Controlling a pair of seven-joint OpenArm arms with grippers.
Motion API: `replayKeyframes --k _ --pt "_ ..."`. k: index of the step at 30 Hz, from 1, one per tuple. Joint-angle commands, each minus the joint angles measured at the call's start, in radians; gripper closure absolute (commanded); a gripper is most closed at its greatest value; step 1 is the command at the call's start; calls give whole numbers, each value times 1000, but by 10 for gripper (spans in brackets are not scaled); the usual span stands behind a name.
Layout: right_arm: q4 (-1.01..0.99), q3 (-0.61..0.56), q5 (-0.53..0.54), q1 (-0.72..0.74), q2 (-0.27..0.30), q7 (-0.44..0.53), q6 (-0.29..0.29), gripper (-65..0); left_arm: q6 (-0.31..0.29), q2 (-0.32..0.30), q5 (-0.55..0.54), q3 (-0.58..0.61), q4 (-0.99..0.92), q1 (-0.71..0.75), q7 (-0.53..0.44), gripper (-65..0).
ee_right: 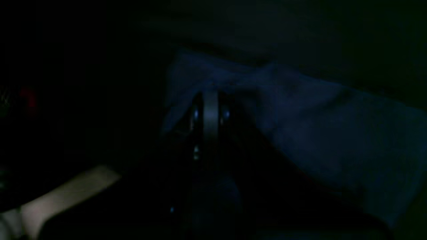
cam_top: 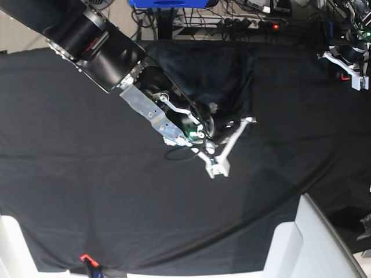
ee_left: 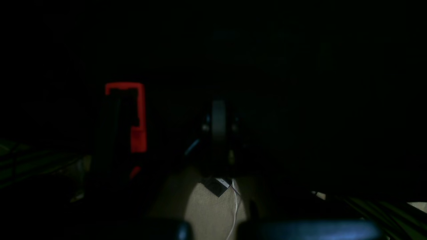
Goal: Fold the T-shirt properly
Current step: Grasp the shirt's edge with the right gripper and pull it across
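Base view: right gripper (cam_top: 250, 120), jaws together, at the edge of the soft, limp T-shirt (cam_top: 217, 78) on the desk (cam_top: 87, 191); grasp hem corners. Left gripper (cam_top: 348, 63) also closed, well apart.

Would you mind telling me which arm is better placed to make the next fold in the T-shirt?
The right arm: its gripper is at the T-shirt, while the left gripper sits off at the table's far edge.

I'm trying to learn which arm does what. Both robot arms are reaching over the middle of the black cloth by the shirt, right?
Not quite. Only the right arm's gripper is over the middle, at the T-shirt. The left gripper sits far off at the tablecloth edge, as the base view shows.
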Motion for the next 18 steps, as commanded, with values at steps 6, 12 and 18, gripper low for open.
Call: replayKeyframes --k 6,12,18 --pt "133 -1 -5 -110 36 -94 -29 -2 -5 -21 -11 -8 12 4 -19 0" --pt "113 -4 -6 -123 34 -98 -27 -2 -5 -26 -9 -6 18 2 -19 0" --pt "-40 -5 -11 -100 -15 -91 74 -2 -5 -27 -9 -6 17 2 -19 0"
